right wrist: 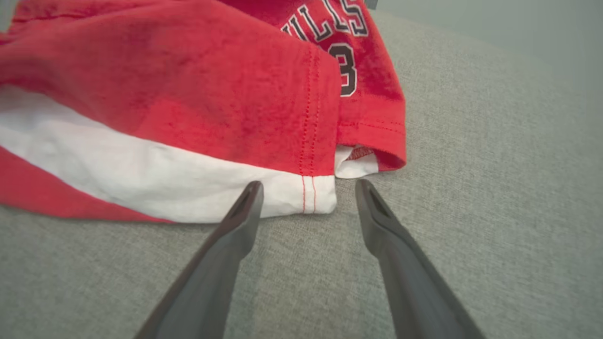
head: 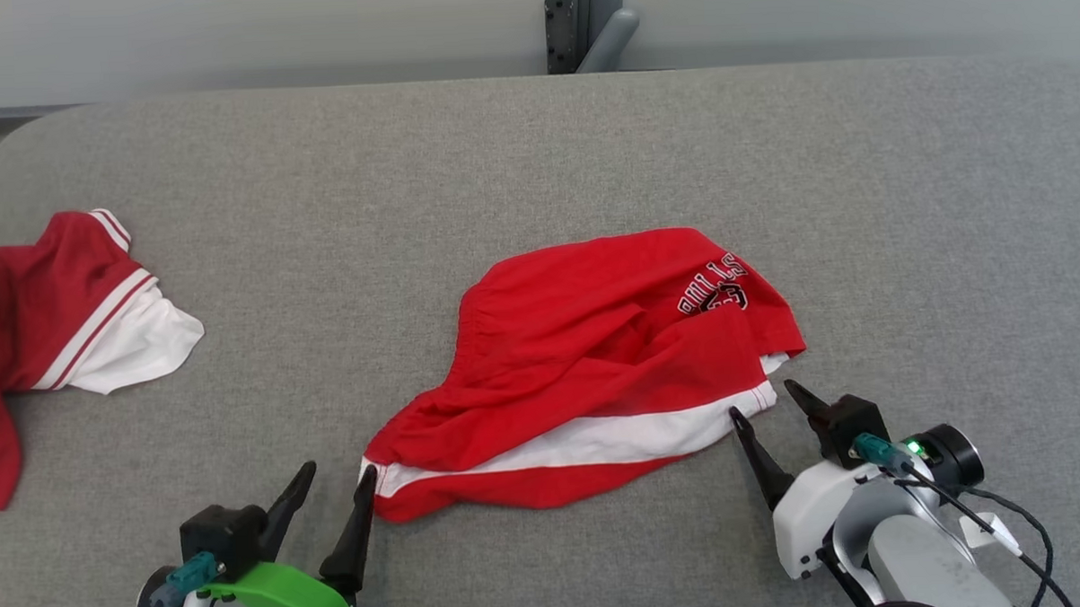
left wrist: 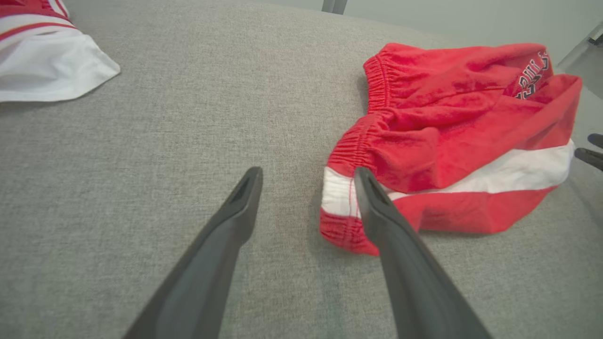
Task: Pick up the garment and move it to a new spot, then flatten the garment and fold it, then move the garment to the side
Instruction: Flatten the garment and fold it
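Fabric in dark red with white stripes and a white panel, a second garment (head: 56, 329), lies at nine o'clock on the grey table (head: 535, 151) and runs off the head view's edge. At seven o'clock our left gripper (head: 338, 470) has its fingers spread wide with nothing between them. Its inner fingertip is just beside the waistband corner of the red shorts (head: 587, 365). In the left wrist view that finger overlaps the white stripe there, though we cannot tell whether it touches.

The shorts lie crumpled at the table's centre, with a white band along their six o'clock edge. Their print sits toward two o'clock. It is tilted and hard to read in the head view, but in the right wrist view we read "ULLS" in dark, white-edged letters above a numeral that looks like 3. That view also shows the hem's double stitching and a bit of white lining peeking out.

At four o'clock our right gripper (head: 762, 398) is likewise spread and empty, its fingertips just beside the white hem corner. A grey stand (head: 584, 23) rises at twelve o'clock behind the table.
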